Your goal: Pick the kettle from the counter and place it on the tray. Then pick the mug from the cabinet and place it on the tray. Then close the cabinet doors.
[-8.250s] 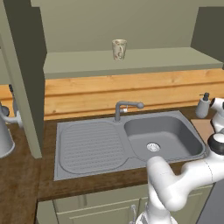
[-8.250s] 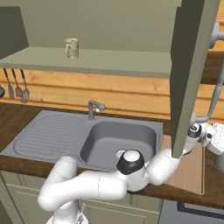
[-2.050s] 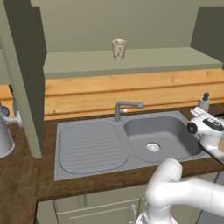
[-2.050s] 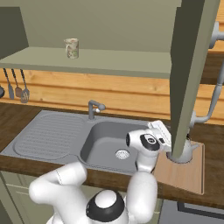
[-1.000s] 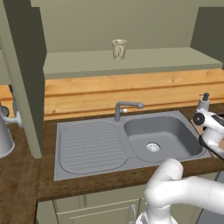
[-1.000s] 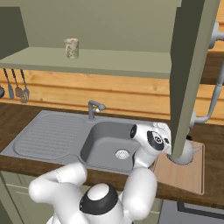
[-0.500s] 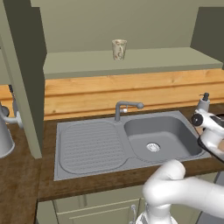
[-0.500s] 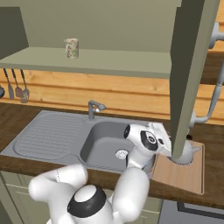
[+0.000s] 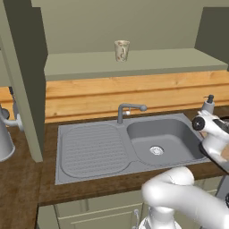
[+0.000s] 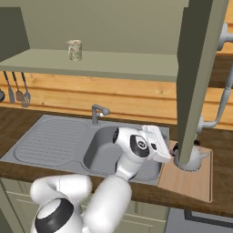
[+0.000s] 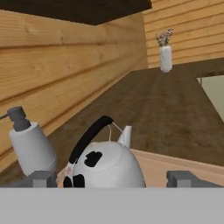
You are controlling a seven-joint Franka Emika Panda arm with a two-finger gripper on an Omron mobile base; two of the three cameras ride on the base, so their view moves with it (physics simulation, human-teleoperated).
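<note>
The silvery dome-shaped kettle [image 11: 107, 162] with its black handle stands on the pale wooden tray [image 11: 179, 162]. It sits ahead of my gripper's [image 11: 112, 178] two fingertips [image 11: 41, 178], which are spread wide and clear of its sides, so the gripper is open. From the right base view, the kettle [image 10: 195, 158] is half hidden behind the open right cabinet door [image 10: 200, 68], on the tray [image 10: 189, 181], with the gripper [image 10: 169, 152] just left of it. The cream mug [image 9: 121, 50] stands on the cabinet shelf [image 9: 134, 67]. The left cabinet door [image 9: 24, 76] also hangs open.
A grey pump bottle [image 11: 30, 146] stands close beside the kettle by the wood wall. The sink [image 9: 161, 141] and ridged drainer [image 9: 91, 147] lie left of the tray, with the tap [image 9: 127, 109] behind. A tall grey cone vessel [image 9: 4, 138] stands far left. A white vase [image 11: 165, 54] is far along the counter.
The hand has drawn back a little from the kettle toward the sink over the last second. The kettle stays on the tray and the mug has not moved.
</note>
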